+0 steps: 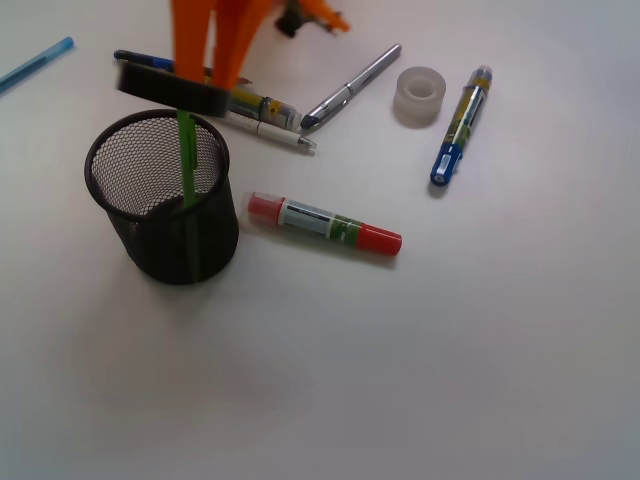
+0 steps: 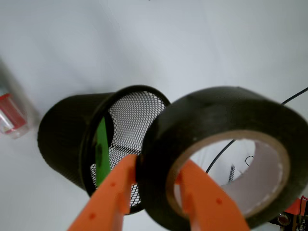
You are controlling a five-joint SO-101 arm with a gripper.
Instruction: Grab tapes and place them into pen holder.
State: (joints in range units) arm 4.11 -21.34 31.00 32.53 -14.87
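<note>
One orange gripper (image 2: pixel 151 192) reaching down from the far side clamps a black tape roll (image 2: pixel 216 154) above the mesh pen holder's (image 1: pixel 165 200) far rim.

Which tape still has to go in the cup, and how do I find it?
Start at the black mesh pen holder, then look far right, past the silver pen. The whitish tape roll lies flat beside the blue marker. It is the only round, see-through ring among long pens.

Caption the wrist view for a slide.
Orange hand grips a black tape roll near the black wire-mesh pen holder containing a green stick.
</note>
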